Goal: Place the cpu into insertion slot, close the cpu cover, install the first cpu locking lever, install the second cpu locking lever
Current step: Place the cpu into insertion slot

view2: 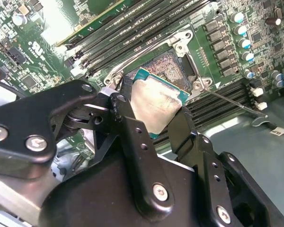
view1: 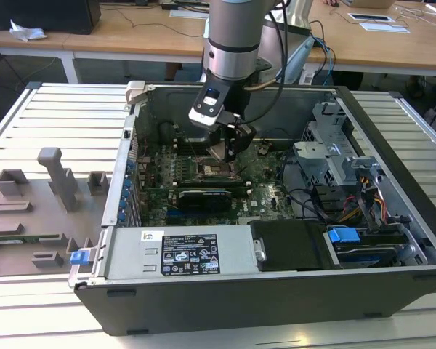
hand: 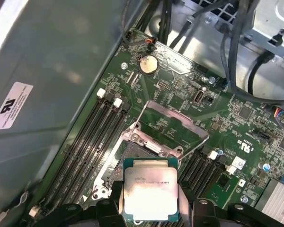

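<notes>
Tool (view2: 154, 108) clamped on the cpu (hand: 150, 191), one finger (view2: 128, 101) on each side, chip tilted. Insertion slot (view2: 168, 64) just below and ahead of the tool, empty, chip not seated. Cpu cover (hand: 180, 120) swung open just beyond the slot. Locking lever (view2: 227, 99) unlatched beside it. Memory slots (hand: 92, 137) flank the socket. All inside the open computer case (view1: 225, 291) on the tabletop (view1: 58, 116).

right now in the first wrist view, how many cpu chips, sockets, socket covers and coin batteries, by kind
silver-topped square cpu chip: 1
square dark insertion slot with silvery rim: 1
thin silvery windowed cpu cover: 1
round silver coin battery: 1
total: 4
</notes>
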Motion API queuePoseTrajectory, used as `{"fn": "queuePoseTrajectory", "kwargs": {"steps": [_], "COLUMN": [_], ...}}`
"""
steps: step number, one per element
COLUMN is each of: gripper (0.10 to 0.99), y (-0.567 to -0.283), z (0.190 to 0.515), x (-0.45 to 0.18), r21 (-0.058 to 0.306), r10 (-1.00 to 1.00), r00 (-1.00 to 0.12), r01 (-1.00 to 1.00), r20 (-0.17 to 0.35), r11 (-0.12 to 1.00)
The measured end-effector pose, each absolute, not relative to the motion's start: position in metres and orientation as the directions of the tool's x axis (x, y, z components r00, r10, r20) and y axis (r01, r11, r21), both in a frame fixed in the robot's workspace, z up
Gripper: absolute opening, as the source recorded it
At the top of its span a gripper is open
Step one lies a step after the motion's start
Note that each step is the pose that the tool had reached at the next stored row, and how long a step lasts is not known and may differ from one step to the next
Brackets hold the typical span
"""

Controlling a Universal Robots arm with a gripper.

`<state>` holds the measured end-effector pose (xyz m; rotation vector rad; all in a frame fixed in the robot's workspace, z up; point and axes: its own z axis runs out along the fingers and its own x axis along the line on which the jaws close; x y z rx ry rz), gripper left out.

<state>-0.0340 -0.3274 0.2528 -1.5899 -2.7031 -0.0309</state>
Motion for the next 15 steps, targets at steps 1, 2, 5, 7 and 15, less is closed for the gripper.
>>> {"fn": "queuePoseTrajectory", "kwargs": {"steps": [1, 2, 5, 7, 15], "gripper": [0.541, 0.541, 0.541, 0.541, 0.541], "y": [-0.3274, -0.3274, -0.3274, -0.3274, -0.3274], "z": [0.2528, 0.2528, 0.2527, 0.2527, 0.2525], "x": [-0.034, -0.034, -0.034, -0.034, -0.034], "r21": [0.014, 0.014, 0.014, 0.014, 0.014], "r10": [0.877, 0.882, 0.894, 0.9, 0.932], "r00": [-0.48, -0.47, -0.448, -0.435, -0.361], "r01": [0.877, 0.883, 0.894, 0.9, 0.932], "r20": [0.015, 0.015, 0.015, 0.014, 0.014], "r11": [0.48, 0.47, 0.448, 0.435, 0.361]}}
